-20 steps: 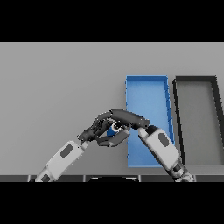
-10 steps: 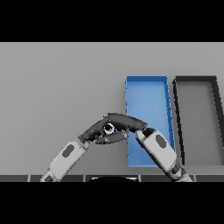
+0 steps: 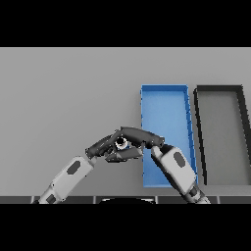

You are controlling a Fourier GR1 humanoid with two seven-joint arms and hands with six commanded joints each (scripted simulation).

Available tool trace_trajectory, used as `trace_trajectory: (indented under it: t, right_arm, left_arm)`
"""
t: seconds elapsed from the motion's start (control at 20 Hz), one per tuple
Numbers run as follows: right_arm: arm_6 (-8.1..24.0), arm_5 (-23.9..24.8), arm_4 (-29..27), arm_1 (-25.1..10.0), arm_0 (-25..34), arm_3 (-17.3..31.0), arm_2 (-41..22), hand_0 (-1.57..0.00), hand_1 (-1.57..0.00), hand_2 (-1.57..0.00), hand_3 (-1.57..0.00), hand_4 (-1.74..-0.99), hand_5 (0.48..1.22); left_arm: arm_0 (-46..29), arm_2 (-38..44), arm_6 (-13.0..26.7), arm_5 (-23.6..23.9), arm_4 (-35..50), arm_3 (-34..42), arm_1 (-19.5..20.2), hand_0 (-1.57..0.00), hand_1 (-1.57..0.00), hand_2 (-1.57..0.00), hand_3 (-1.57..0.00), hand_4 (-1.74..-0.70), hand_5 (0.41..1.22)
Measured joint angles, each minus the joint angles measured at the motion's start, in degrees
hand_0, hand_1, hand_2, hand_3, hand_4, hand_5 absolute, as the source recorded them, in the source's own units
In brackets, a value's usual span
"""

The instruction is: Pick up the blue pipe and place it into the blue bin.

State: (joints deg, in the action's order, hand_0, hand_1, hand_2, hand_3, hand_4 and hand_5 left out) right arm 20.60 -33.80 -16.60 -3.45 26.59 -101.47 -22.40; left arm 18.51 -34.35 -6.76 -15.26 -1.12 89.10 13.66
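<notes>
The blue pipe is held up above the grey table just left of the blue bin, and only a small blue and white bit of it shows. My right hand reaches left across the bin's near corner, its fingers curled over the pipe and the thumb under it. From the lower left comes my left hand, fingers relaxed, its tips right beside the pipe and the right hand. The hands hide most of the pipe.
A black bin stands right of the blue bin, side by side with it. Grey table stretches to the left and the far side.
The right hand has closed more tightly round the pipe and sunk slightly left and down, so less blue shows. The left hand has barely moved.
</notes>
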Motion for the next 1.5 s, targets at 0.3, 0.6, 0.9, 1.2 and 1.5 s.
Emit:
trace_trajectory:
  t: [0.3, 0.6, 0.9, 1.2, 1.5]
  right_arm:
    - [-3.16, -1.53, 1.91, 1.20, -0.84, -1.04, 0.73, -1.57, -1.57, -1.57, -1.57, -1.495, 1.218]
    - [-1.25, -1.94, 0.55, 3.35, -0.35, -0.63, 2.04, -1.57, -1.57, -1.57, -1.57, -1.488, 1.220]
    - [9.05, 2.79, -11.67, 3.35, 3.19, -3.06, 6.03, -1.57, -1.57, -1.57, -1.57, -1.613, 1.221]
    - [13.77, 18.42, -32.31, -6.72, 17.71, -2.75, 11.89, -1.57, -1.57, -1.57, -1.57, -1.707, 1.141]
    - [9.31, 24.31, -31.35, -13.75, 30.58, 6.05, 20.68, -1.57, -1.57, -1.57, -1.57, -1.732, 1.117]
  left_arm:
    - [-0.61, 0.05, 3.96, 1.57, -1.23, -0.50, 0.41, -0.08, -0.07, -0.07, -0.07, -0.89, 0.664]
    - [-0.96, 0.70, 7.58, 1.48, 0.82, -0.82, -0.74, -0.02, -0.02, -0.02, -0.02, -0.90, 0.569]
    - [-1.13, 0.50, 9.51, 2.12, 0.33, -1.82, -1.43, 0.00, 0.00, 0.00, 0.00, -0.91, 0.524]
    - [-1.56, 0.05, 10.36, 1.43, 0.94, -1.15, -1.59, 0.00, 0.00, 0.00, 0.00, -0.92, 0.503]
    - [-2.47, -0.01, 8.86, 1.40, 0.68, 0.54, -0.36, 0.00, 0.00, 0.00, 0.00, -0.91, 0.492]
